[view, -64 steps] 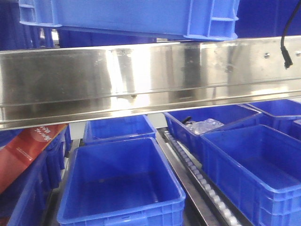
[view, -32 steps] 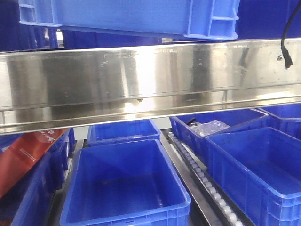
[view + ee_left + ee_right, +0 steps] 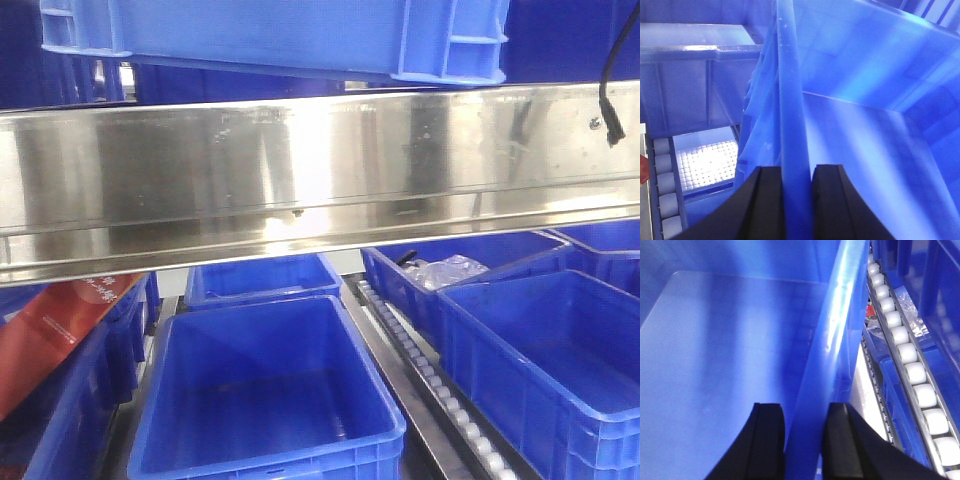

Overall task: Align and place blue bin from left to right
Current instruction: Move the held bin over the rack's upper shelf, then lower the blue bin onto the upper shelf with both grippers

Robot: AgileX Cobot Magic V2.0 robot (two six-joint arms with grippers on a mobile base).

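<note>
The blue bin (image 3: 270, 35) hangs at the top of the front view, above the steel shelf rail, with only its underside and side wall showing. Neither gripper shows in that view. In the left wrist view my left gripper (image 3: 797, 170) is shut on the bin's left rim (image 3: 790, 100), which runs up between the black fingers. In the right wrist view my right gripper (image 3: 806, 407) is shut on the bin's right rim (image 3: 835, 330). The bin's bare floor (image 3: 715, 350) lies to the left of that rim.
A steel shelf rail (image 3: 320, 170) crosses the front view. Below it stand other blue bins (image 3: 265, 390) (image 3: 550, 350), one of them with clear plastic bags (image 3: 445, 270). A white roller track (image 3: 430, 380) (image 3: 910, 360) runs between them. A red box (image 3: 50, 320) leans at left. A black cable (image 3: 605, 100) hangs at right.
The shelf rail and the lower bins slid a little to the right in view one second ago, then settled. The held bin kept its place at the top.
</note>
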